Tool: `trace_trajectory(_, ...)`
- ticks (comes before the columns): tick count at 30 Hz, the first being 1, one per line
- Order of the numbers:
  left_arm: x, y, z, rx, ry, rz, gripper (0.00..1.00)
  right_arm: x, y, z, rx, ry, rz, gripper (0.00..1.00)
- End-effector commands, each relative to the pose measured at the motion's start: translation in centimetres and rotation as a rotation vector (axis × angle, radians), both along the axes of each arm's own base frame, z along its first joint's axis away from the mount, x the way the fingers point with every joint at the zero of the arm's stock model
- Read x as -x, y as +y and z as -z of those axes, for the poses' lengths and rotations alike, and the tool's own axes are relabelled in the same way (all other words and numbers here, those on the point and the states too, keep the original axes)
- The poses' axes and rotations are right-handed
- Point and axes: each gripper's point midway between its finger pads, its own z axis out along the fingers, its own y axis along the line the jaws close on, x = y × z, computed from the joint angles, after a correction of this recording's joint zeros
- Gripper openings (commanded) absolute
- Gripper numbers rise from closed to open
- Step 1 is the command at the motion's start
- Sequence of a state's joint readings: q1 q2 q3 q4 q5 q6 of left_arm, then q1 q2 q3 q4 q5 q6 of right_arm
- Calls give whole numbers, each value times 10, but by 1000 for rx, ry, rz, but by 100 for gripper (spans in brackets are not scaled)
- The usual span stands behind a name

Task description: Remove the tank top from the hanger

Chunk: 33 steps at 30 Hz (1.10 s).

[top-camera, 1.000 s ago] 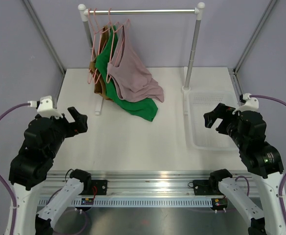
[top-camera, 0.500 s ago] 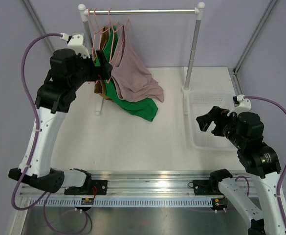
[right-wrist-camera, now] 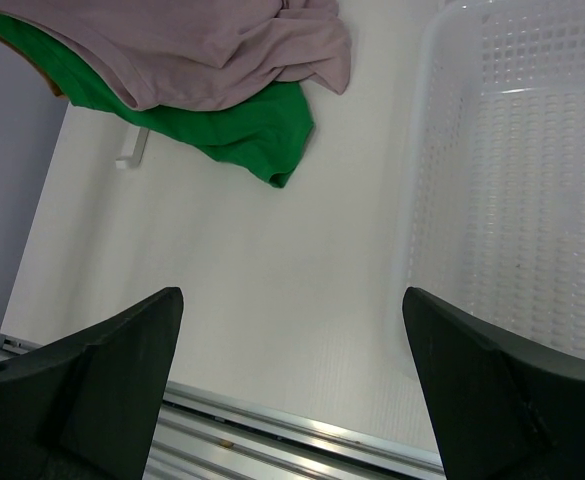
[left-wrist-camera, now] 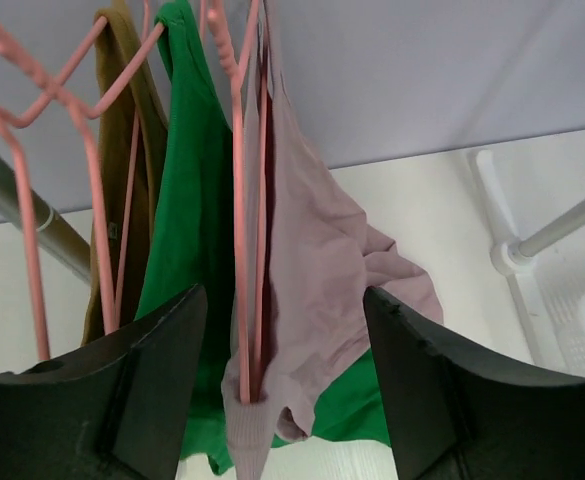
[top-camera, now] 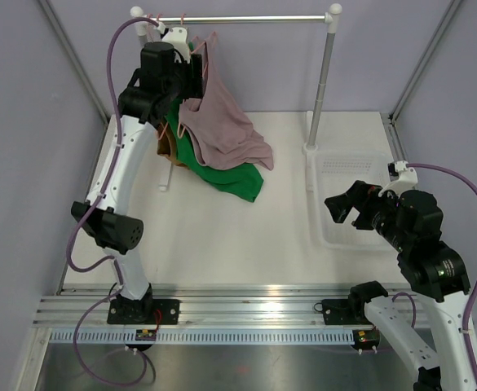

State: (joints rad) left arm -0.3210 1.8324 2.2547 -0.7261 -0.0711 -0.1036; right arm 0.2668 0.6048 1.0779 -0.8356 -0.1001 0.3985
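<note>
A mauve tank top (top-camera: 222,122) hangs from a pink hanger (top-camera: 196,49) at the left end of the rail and drapes onto the table. A green tank top (top-camera: 226,175) and a brown one (top-camera: 166,145) hang behind it on pink hangers. My left gripper (top-camera: 191,73) is raised at the hangers and open. In the left wrist view, the left gripper (left-wrist-camera: 284,300) has the mauve top's strap (left-wrist-camera: 252,420) and its hanger wire (left-wrist-camera: 240,250) between its spread fingers, which touch neither. My right gripper (top-camera: 342,208) is open and empty, high over the table beside the basket; the right wrist view (right-wrist-camera: 292,300) shows this too.
The clothes rail (top-camera: 254,18) stands on two white posts; the right post (top-camera: 324,81) meets the table near a white perforated basket (top-camera: 336,175). The basket also shows in the right wrist view (right-wrist-camera: 512,170). An aluminium rail (top-camera: 246,305) runs along the near table edge.
My left arm has swung forward over the table to the hangers at the rail's left end. My right gripper has shifted slightly left and tilted downwards.
</note>
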Motion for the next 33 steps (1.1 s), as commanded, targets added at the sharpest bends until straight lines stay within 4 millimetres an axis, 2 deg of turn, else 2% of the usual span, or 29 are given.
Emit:
trace_trajectory(1, -13, 9, -1, -52, -21, -45, 65, 1, 6, -6, -12, -29, -36, 99)
trace_trajectory(3, -21, 9, 12, -48, 7, -43, 56, 2, 6, -6, -13, -31, -37, 100)
trace_trajectory(5, -25, 9, 21, -55, 22, -45, 54, 2, 5, -6, -11, -34, -35, 99)
trace_trajectory(6, -28, 7, 25, -57, 31, -42, 42, 1, 6, -6, -10, -33, -37, 100)
trace_trajectory(9, -27, 4, 21, -43, 21, -27, 22, 1, 6, -8, -9, -35, -37, 100)
trace_trajectory(10, -24, 5, 12, -35, 2, -26, 16, 1, 6, -9, -9, -38, -37, 99)
trace_trajectory(12, -22, 4, 1, -19, -25, -22, 10, 0, 6, -9, -12, -40, -38, 99)
trace_trajectory(13, -19, 4, -8, -9, -45, -20, 0, 0, 7, -10, -17, -40, -41, 100)
trace_trajectory(25, 14, -2, -68, 86, -140, 28, 0, -2, 11, -8, -24, -33, -56, 100)
trace_trajectory(29, 28, -4, -72, 118, -123, 46, 0, -3, 11, -9, -21, -39, -58, 100)
trace_trajectory(32, 47, -14, -79, 172, -111, 111, 0, -4, 11, -14, -20, -56, -58, 100)
trace_trajectory(33, 51, -18, -72, 184, -86, 133, 0, -4, 11, -15, -17, -59, -61, 99)
